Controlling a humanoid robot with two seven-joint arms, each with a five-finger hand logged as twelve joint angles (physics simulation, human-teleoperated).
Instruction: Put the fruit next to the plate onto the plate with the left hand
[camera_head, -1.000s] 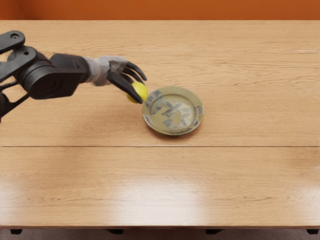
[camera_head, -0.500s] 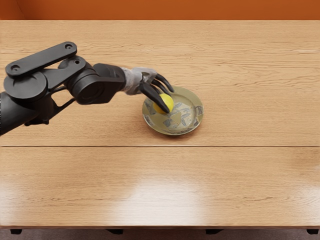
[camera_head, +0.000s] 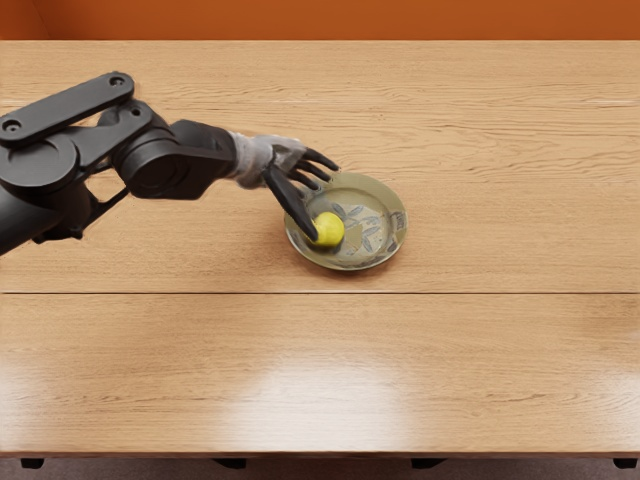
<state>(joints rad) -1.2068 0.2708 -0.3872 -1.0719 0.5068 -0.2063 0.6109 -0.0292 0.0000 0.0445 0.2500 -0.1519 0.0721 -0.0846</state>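
A small yellow fruit (camera_head: 328, 228) lies on the patterned olive plate (camera_head: 392, 238), in its left half. My left hand (camera_head: 312, 192) hovers over the plate's left rim, its arm coming in from the left edge. The fingers (camera_head: 322, 161) are spread and hold nothing. The dark thumb reaches down just left of the fruit; whether it touches the fruit I cannot tell. The right arm does not show.
The plate stands on a wide wooden table (camera_head: 320, 360), a little above its middle. An orange wall (camera_head: 330, 18) runs behind the table's far edge.
The left hand carried the fruit from beside the plate's left rim over the plate, then spread its fingers. The fruit now rests on the plate and the hand has drawn back slightly left.
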